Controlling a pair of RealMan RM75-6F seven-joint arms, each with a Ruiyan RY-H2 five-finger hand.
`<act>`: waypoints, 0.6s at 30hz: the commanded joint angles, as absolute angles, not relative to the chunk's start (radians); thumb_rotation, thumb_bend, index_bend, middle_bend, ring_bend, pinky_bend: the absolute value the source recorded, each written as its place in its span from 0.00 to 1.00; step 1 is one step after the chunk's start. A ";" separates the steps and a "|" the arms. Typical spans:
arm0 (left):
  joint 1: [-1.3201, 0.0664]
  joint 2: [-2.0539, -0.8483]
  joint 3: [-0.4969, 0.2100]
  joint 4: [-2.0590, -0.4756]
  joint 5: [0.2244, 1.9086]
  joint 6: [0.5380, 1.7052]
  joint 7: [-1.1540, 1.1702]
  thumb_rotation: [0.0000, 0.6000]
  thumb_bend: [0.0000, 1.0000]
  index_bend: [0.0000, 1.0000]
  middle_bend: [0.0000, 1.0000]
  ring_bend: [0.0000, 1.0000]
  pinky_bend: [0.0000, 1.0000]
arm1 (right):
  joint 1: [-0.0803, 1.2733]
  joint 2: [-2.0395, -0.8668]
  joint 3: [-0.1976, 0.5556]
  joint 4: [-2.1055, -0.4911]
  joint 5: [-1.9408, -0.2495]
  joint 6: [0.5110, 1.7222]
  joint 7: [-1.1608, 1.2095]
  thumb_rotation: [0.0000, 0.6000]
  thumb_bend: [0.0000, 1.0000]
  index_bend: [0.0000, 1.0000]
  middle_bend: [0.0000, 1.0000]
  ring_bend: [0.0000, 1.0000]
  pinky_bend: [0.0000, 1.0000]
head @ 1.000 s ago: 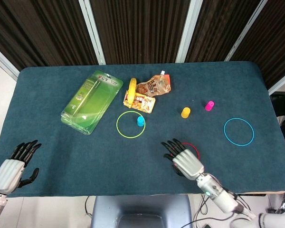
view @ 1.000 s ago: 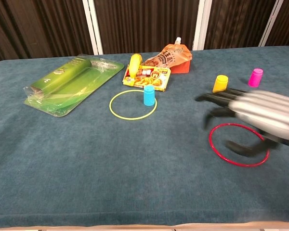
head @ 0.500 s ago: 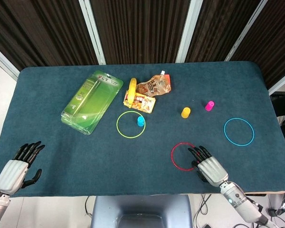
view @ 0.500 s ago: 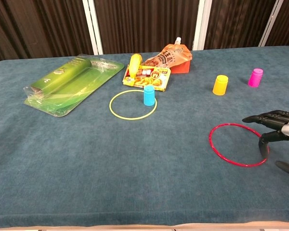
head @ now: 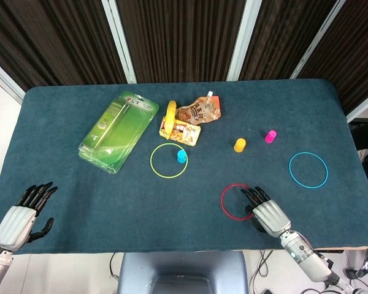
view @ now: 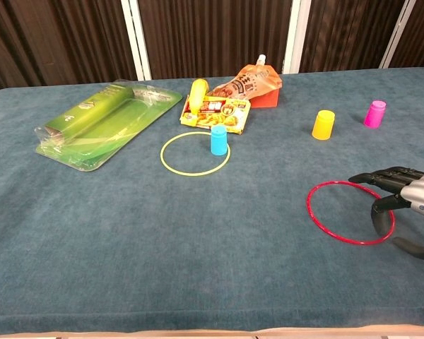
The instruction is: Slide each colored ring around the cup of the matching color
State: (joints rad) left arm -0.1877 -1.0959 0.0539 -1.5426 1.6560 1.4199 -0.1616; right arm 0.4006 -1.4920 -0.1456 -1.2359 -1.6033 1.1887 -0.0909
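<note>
On the dark teal cloth-covered counter, the thin red plastic ring lies flat near the front edge, and the right hand rests at its right rim with fingers spread and nothing held, fingertips reaching over the hoop. The left hand sits at the front left corner, fingers apart and empty. The thin yellow ring encircles the small blue cup, while the small yellow cup, small pink cup and thin blue ring lie apart, each on its own.
</note>
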 commanded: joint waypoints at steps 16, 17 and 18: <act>-0.186 -1.092 0.060 -1.548 1.662 1.422 -0.172 1.00 0.46 0.00 0.00 0.00 0.00 | 0.391 -1.505 -0.133 -1.222 -1.611 1.162 -0.066 1.00 0.53 0.61 0.13 0.00 0.00; -0.186 -1.092 0.060 -1.547 1.662 1.423 -0.173 1.00 0.46 0.00 0.00 0.00 0.00 | 0.390 -1.506 -0.132 -1.221 -1.611 1.161 -0.066 1.00 0.53 0.61 0.13 0.00 0.00; -0.185 -1.092 0.060 -1.546 1.663 1.424 -0.173 1.00 0.46 0.00 0.00 0.00 0.00 | 0.389 -1.507 -0.131 -1.220 -1.612 1.161 -0.065 1.00 0.53 0.61 0.13 0.00 0.00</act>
